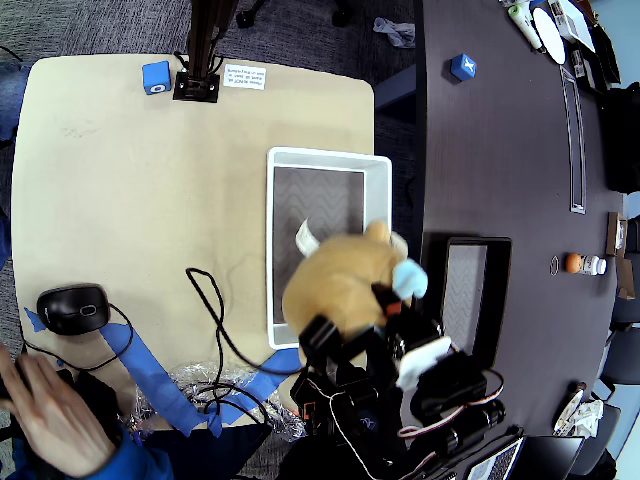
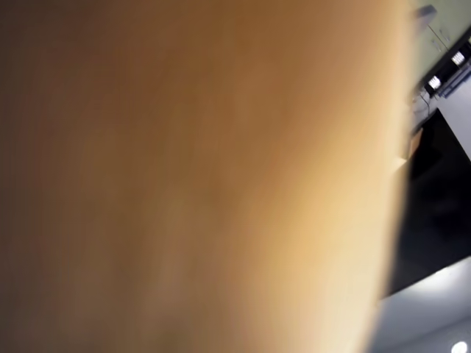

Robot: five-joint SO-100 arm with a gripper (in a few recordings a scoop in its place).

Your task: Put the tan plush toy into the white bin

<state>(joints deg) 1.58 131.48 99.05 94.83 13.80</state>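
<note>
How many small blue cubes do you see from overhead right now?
2: one blue cube at the tan table's top edge beside the black stand, another blue cube on the dark table. Others may hide under the arm.

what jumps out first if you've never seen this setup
The tan plush toy stands out, held at the gripper over the near end of the white bin in the overhead view. In the wrist view its fur is a tan blur. A black mouse sits at the table's left edge.

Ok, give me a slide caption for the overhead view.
Gripper carries the tan plush toy over the near end of the white bin.
</note>
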